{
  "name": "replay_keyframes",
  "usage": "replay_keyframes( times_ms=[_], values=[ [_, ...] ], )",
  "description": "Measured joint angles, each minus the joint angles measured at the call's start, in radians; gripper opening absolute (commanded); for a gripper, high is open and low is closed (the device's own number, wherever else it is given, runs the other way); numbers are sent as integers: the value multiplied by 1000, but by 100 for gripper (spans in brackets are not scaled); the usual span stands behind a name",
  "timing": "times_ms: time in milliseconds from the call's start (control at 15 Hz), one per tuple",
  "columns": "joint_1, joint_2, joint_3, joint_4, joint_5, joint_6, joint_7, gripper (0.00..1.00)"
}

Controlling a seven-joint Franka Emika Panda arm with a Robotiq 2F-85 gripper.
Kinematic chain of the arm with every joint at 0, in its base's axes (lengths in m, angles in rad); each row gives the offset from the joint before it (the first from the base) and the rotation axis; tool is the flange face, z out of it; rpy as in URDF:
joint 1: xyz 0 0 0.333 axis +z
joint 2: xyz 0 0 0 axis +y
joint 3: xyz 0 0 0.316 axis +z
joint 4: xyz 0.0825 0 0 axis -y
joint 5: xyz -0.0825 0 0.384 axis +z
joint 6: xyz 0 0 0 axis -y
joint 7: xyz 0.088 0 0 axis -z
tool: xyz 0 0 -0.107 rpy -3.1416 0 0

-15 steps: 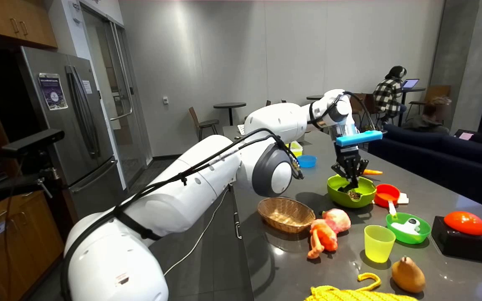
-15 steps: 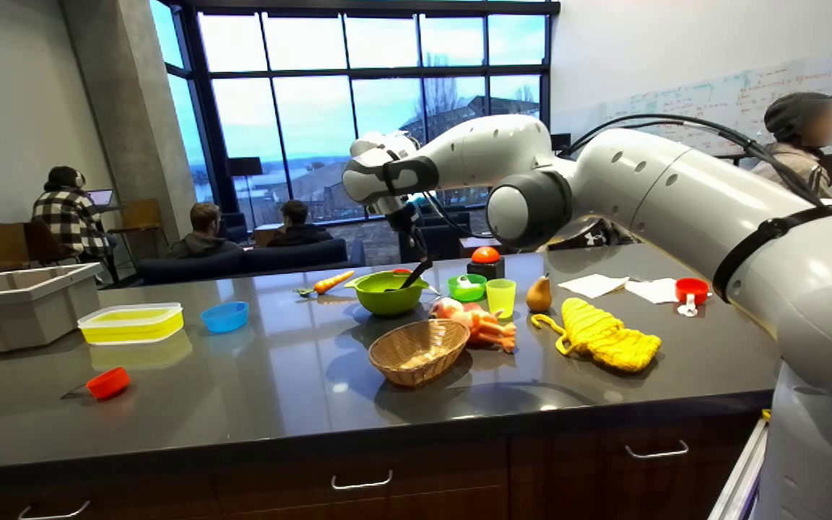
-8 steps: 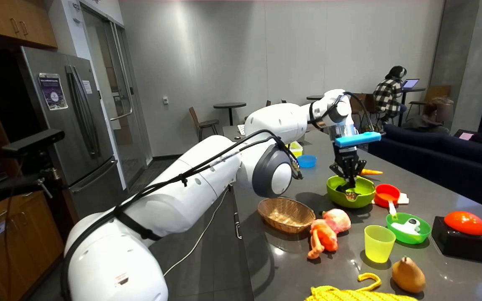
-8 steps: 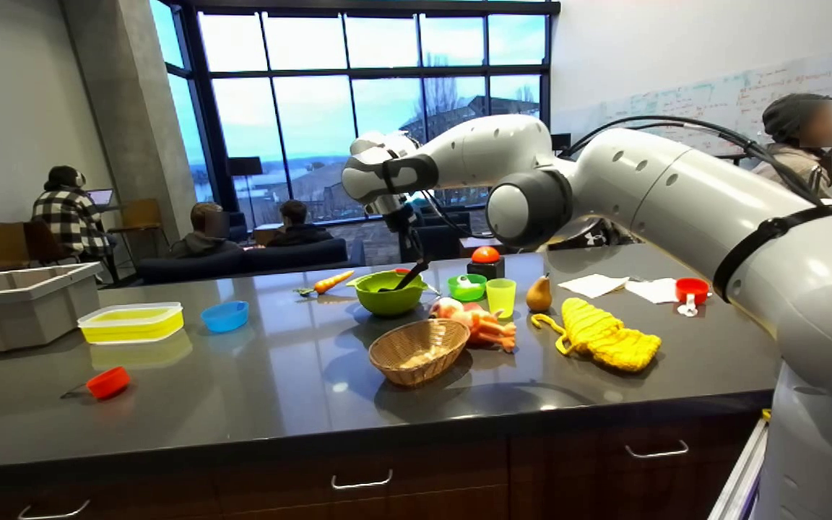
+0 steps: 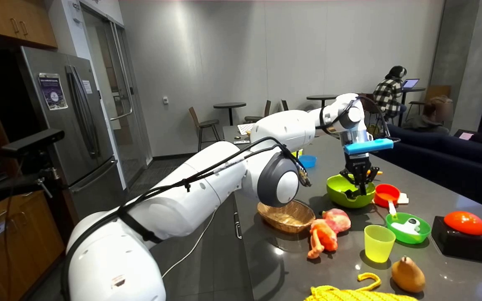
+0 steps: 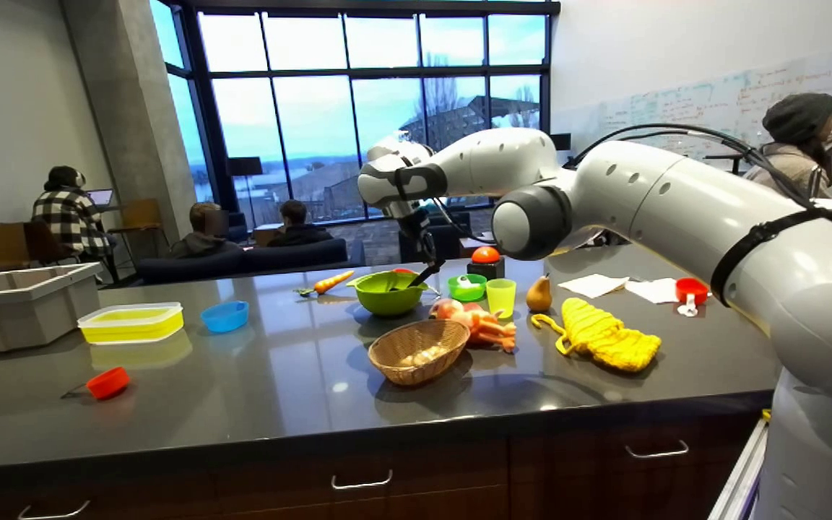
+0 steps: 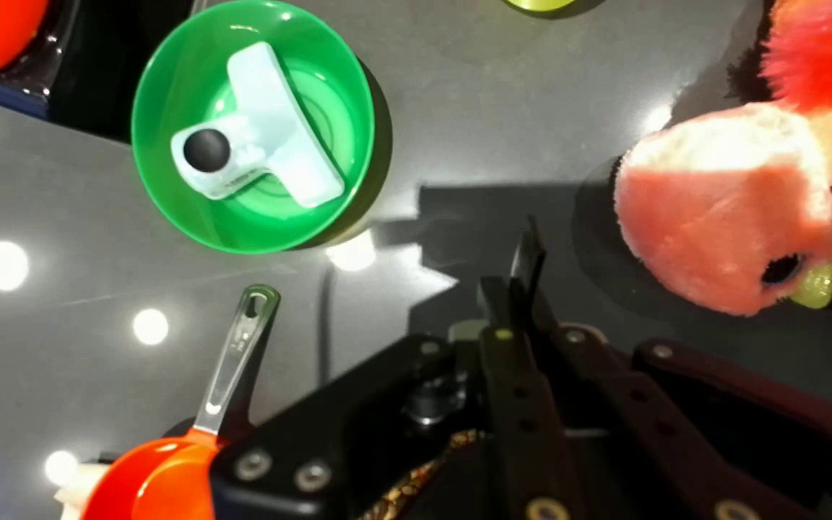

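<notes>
Black utensil [image 6: 425,275] slanting into the lime-green bowl [image 6: 387,300]

In an exterior view, the gripper [image 6: 430,258] is narrow, pinched on the utensil, which leans across the bowl's rim and down inside. The bowl sits toward the far edge of the tabletop [image 6: 271,390], between the carrot [image 6: 333,282] and the green dish [image 6: 466,290]; the wicker basket [image 6: 391,370] stands between it and the near edge. The blue dish [image 6: 225,318] is well apart, a wide stretch of tabletop between. In an exterior view, the red scoop [image 5: 386,195] leaves little space just beside the bowl, and the dark sofa [image 5: 442,167] runs along beyond the tabletop's edge. In the wrist view, a thin black end of the utensil pokes out past the fingers [image 7: 506,347], which stand close together. More room shows between the green dish, holding a white clip [image 7: 264,126], and the pink plush toy [image 7: 726,217], while the scoop's handle stops short of the green dish
</notes>
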Motion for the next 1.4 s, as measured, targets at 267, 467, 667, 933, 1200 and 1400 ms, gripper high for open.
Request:
replay_keyframes(
  times_ms=[267,467,667,933,1200,1400],
  values=[
    [-22,5,-2,5,6,18,30,1],
    [-25,5,-1,3,6,30,47,1],
    [-24,5,-1,1,6,31,54,1],
    [-9,5,-1,0,5,25,39,1],
    [26,3,-1,1,-1,-3,21,1],
    [43,-2,-1,2,-5,-23,17,1]
  ],
)
